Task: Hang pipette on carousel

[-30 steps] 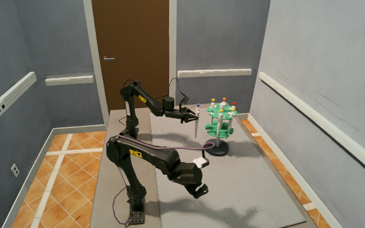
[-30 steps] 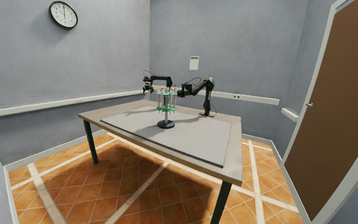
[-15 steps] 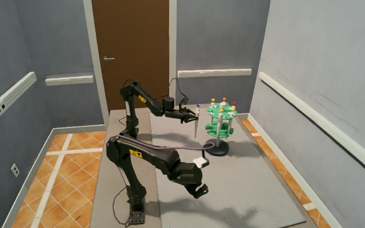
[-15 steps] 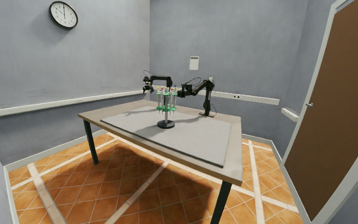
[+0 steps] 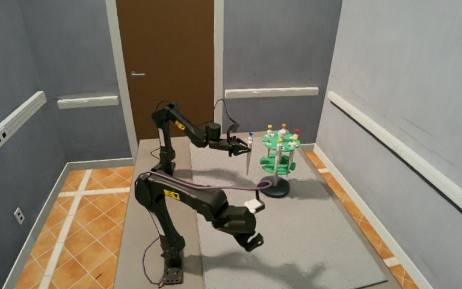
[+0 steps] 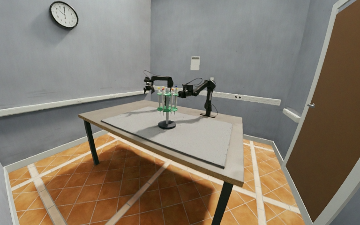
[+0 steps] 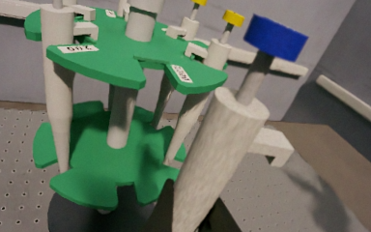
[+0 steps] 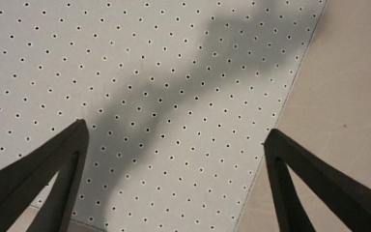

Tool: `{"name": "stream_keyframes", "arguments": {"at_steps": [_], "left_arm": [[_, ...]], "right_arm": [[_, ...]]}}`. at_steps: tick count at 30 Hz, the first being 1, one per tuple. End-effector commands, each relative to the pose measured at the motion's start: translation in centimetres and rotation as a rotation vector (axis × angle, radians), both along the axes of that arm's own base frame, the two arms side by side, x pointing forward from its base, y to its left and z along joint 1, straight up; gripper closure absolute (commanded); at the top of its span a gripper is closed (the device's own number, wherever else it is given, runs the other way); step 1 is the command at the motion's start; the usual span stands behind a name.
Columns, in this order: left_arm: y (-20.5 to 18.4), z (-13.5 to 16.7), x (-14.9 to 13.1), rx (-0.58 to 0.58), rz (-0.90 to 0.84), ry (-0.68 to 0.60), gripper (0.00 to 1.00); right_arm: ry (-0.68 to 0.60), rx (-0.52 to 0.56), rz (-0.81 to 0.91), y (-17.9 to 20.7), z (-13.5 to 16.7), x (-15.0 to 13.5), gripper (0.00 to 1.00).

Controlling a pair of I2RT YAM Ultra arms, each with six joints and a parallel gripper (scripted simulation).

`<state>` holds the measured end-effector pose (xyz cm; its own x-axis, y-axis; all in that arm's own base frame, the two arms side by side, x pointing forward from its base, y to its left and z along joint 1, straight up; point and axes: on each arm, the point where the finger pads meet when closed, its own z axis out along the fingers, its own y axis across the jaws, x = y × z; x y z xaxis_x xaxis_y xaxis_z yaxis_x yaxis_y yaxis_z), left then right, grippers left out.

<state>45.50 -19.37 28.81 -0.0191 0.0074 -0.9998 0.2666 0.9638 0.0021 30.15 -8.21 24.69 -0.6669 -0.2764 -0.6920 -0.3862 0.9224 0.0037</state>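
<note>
A white pipette [image 5: 249, 158] [image 7: 217, 140] with a blue push button is upright in the room, its tip above the bench. Its finger hook [image 7: 272, 145] points right in the left wrist view. My left gripper [image 5: 249, 149] [image 7: 187, 191] is shut on its body, beside the carousel and apart from it. The carousel [image 5: 269, 163] [image 6: 167, 109] [image 7: 103, 53] has green discs; several pipettes hang on it. An unoccupied slot [image 7: 149, 65] faces the held pipette. Slot labels are too blurred to read surely; the button's top print is hidden. My right gripper [image 5: 253, 241] [image 8: 181, 131] is open and empty.
The carousel's round dark base [image 5: 274, 191] [image 6: 166, 125] stands on the perforated mat [image 5: 306, 231] [image 8: 193, 155]. Hung pipettes with yellow, orange and red buttons ring the head. The right arm [image 5: 194, 194] hangs over the mat at the near side in the top view.
</note>
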Motion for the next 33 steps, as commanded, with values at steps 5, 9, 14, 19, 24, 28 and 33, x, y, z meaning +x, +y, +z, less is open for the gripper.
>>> {"name": "stream_keyframes", "arguments": {"at_steps": [5, 9, 14, 19, 24, 28, 33], "left_arm": [[0.3, 3.3, -0.5, -0.029, -0.004, -0.071, 0.88], [0.3, 3.3, -0.5, -0.029, -0.004, -0.071, 0.88], [0.3, 3.3, -0.5, -0.029, -0.004, -0.071, 0.88], [0.3, 3.3, -0.5, -0.029, -0.004, -0.071, 0.88], [0.3, 3.3, -0.5, -0.029, -0.004, -0.071, 0.88], [0.6, 3.6, -0.2, -0.030, 0.000, -0.076, 0.88], [0.4, 1.8, 1.1, -0.011, 0.000, -0.038, 0.88]], "right_arm": [[-0.030, -0.001, 0.003, -0.3, 0.6, 0.4, 0.00], [-0.030, -0.001, 0.003, -0.3, 0.6, 0.4, 0.00], [-0.030, -0.001, 0.003, -0.3, 0.6, 0.4, 0.00], [-0.030, -0.001, 0.003, -0.3, 0.6, 0.4, 0.00], [-0.030, -0.001, 0.003, -0.3, 0.6, 0.4, 0.00], [-0.030, -0.001, 0.003, -0.3, 0.6, 0.4, 0.00], [-0.030, -0.001, 0.003, -0.3, 0.6, 0.4, 0.00]]}}
